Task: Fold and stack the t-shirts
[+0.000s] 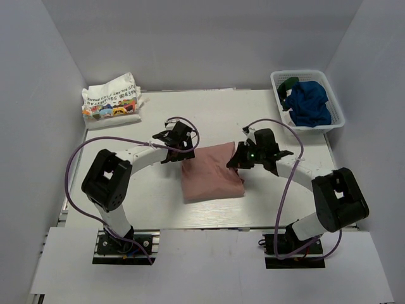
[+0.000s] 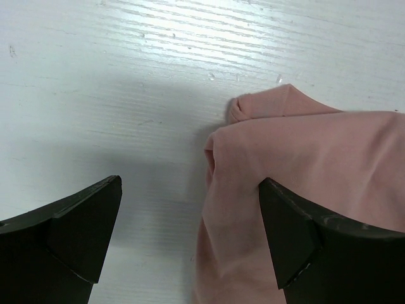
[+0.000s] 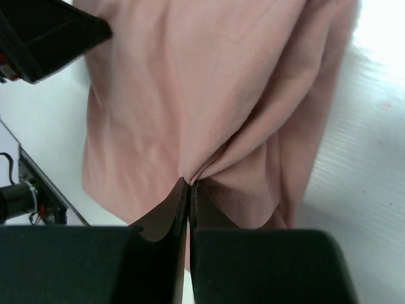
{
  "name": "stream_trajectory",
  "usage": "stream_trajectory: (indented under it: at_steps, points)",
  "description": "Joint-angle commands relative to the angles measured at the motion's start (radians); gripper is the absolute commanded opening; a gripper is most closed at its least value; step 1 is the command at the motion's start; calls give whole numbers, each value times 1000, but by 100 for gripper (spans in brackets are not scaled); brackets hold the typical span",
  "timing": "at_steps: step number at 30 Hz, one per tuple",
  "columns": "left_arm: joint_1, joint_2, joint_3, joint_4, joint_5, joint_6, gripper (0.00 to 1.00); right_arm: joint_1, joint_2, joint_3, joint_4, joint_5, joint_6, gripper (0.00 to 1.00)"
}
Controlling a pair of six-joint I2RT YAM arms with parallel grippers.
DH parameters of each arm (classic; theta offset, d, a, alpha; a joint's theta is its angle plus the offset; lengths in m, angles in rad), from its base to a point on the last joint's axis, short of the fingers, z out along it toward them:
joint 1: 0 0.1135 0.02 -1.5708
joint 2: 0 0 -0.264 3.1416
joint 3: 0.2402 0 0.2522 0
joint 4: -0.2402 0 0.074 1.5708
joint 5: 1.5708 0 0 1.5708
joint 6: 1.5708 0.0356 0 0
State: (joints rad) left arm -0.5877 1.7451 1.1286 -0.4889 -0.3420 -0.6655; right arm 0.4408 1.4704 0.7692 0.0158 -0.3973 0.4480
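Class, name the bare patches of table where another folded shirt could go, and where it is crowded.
Bare: the far strip of table between the white printed shirt and the basket. Crowded: the middle, with the left gripper and right gripper at the pink t-shirt.

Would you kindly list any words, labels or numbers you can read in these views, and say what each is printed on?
White t-shirt, folded at the far left corner: black lettering above a colourful print, too small to read.
Pink t-shirt: no text showing in any view.
Mesh basket: nothing legible.
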Motion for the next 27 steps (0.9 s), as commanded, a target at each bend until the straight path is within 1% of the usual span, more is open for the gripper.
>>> stream_trajectory:
  at_steps: [1,2,7,8,9,11,12,13,14,15,16,17,18,19,20,21,22,23,24,27]
  points:
    - [18,-16,25,7,-20,-14,99,-45,16,-82,173,-129,87,0]
    - [19,-16,25,7,-20,-14,99,-53,19,-96,190,-135,93,0]
    - [28,-6,36,-3,-20,-14,99,-166,48,-211,372,-190,124,0]
    - [28,5,46,-13,-20,-14,99,-186,76,-225,428,-211,127,0]
    - [28,14,60,-22,-20,-14,99,-194,90,-231,444,-230,126,0]
    - [28,14,60,-22,-20,-14,99,-211,135,-232,516,-328,135,0]
    - [28,14,60,-22,-20,-14,99,-215,157,-217,527,-353,136,0]
    - [28,14,69,-31,-20,-14,99,-218,171,-214,527,-385,130,6]
    - [28,14,69,-31,-20,-14,99,-221,172,-206,532,-396,124,19]
    - [28,14,69,-31,-20,-14,99,-218,159,-206,529,-393,107,26]
    - [28,14,69,-31,-20,-14,99,-218,151,-203,509,-384,91,36]
    - [28,14,69,-31,-20,-14,99,-218,140,-197,486,-367,62,43]
    - [28,14,69,-31,-20,-14,99,-218,101,-186,414,-350,20,47]
    - [28,14,69,-31,-20,-14,99,-218,90,-182,391,-319,5,49]
    - [28,14,69,-31,-20,-14,99,-220,76,-164,360,-280,-50,51]
    - [28,14,69,-31,-20,-14,99,-217,39,-157,272,-235,-66,53]
    - [28,14,69,-31,-20,-14,99,-214,27,-151,250,-204,-81,53]
    - [28,14,69,-40,-20,-14,99,-212,9,-140,219,-149,-135,53]
    - [28,14,69,-40,-20,-14,99,-212,1,-137,155,-117,-152,53]
    - [28,14,69,-50,-29,-14,99,-209,-9,-122,86,-71,-201,53]
